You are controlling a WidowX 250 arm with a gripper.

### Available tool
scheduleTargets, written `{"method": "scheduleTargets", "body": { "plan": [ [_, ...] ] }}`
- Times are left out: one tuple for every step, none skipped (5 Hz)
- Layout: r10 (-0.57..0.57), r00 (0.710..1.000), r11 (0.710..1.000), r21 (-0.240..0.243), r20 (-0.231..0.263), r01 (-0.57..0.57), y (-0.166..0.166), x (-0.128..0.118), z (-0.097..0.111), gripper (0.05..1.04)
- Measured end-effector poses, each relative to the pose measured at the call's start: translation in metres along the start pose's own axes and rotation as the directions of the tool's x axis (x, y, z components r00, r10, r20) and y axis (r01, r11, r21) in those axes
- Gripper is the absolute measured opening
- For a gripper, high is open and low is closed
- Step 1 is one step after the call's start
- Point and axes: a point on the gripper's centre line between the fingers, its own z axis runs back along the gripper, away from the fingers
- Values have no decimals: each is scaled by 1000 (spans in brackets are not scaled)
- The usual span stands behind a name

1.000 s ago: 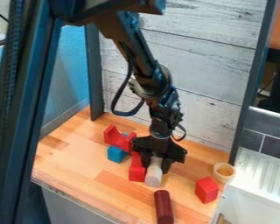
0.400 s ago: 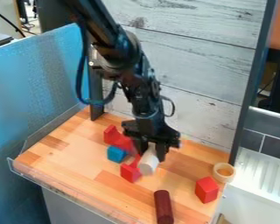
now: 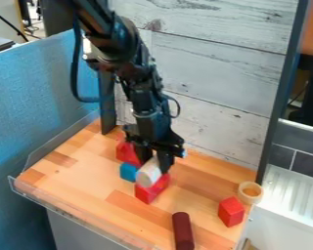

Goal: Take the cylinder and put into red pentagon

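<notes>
End effector (image 3: 154, 162) is in the mid of the cam view, pointing down, w/ its 2 fingers squeezed on the pale cylinder (image 3: 148, 175), one on each side. The cylinder tips on a slant, w/ its flat round end facing the cam. It's over the back part of a long red block (image 3: 150, 192); can't tell if they touch. The black arm (image 3: 143, 88) comes down from the top L of the view.

Just L of the cylinder is a blue block (image 3: 127, 172). A red arch block (image 3: 125, 153) is right behind the blue one, partly hid by the end effector.

Farther out, nr the front of the surface (image 3: 87, 178), a dark red cylinder (image 3: 183, 229) lies on its side, long way front to back. Over to the R is a red block w/ flat sides (image 3: 231, 212). Just behind that, nr the R edge, is a small round tan cup (image 3: 251, 192).

The surface is wood, w/ a see-through rim (image 3: 61, 216) along the front. Gray wood boards (image 3: 211, 73) stand at the back, a blue wall (image 3: 41, 102) is on the L, & a white ridged tray (image 3: 293, 195) is on the R.
</notes>
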Motion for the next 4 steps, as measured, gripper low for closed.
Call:
{"method": "scheduleTargets", "body": {
  "plan": [
    [23, 1000, 1000, 2, 16, -23, 23, 4, 11, 534],
    [43, 998, 999, 0, 55, -43, 38, 10, 20, 535],
    [62, 994, 998, 15, 85, -64, 52, 14, 26, 535],
    [68, 992, 997, 34, 107, -72, 57, 21, 27, 534]
  ]
}}
